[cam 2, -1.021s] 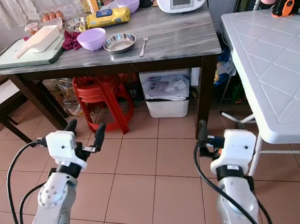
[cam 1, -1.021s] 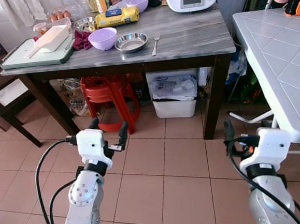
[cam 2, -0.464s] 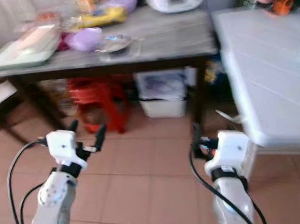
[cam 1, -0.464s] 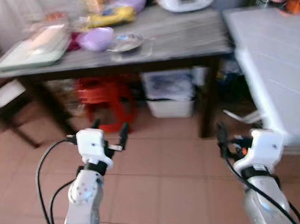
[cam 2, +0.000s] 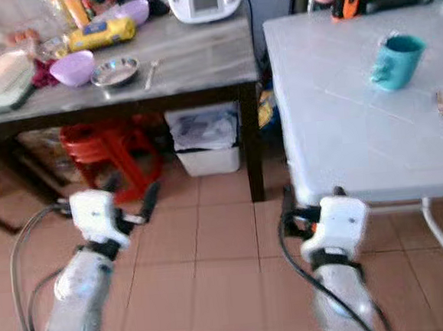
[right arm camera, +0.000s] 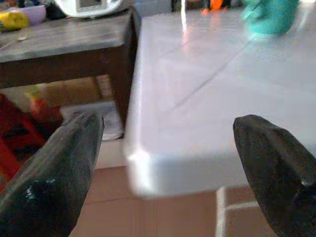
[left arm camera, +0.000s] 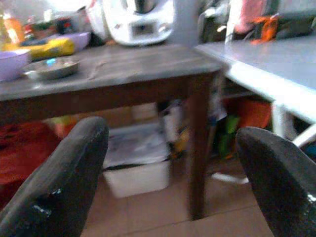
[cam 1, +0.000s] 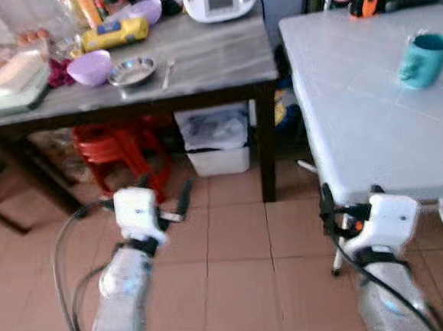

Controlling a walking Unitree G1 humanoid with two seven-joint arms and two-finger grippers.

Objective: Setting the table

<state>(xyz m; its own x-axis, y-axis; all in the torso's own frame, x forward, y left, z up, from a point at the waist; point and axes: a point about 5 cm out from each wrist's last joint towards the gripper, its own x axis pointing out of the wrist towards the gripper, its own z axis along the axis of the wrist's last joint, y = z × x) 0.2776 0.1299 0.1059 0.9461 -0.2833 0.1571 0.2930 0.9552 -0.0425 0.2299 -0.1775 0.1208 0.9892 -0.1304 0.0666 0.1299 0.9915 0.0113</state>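
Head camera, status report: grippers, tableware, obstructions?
Left gripper and right gripper open, empty, held low. Steel bowl, fork on grey table; teal mug on white table. Nothing in the way.

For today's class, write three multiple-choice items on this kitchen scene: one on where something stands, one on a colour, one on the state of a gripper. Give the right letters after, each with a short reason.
1. Where does the mug stand?
A. on the white table
B. on the dark table
C. on the floor

2. What colour is the stool under the dark table?
A. blue
B. red
C. green

3. How are the fingers of the left gripper set?
A. shut on a fork
B. shut on a bowl
C. open, holding nothing

Answers:
1. A, since the teal mug sits on the white tabletop at the robot's right.
2. B, since the stool below the dark tabletop is plainly red.
3. C, since the left wrist view shows a wide gap between the two black fingers, with nothing in it.
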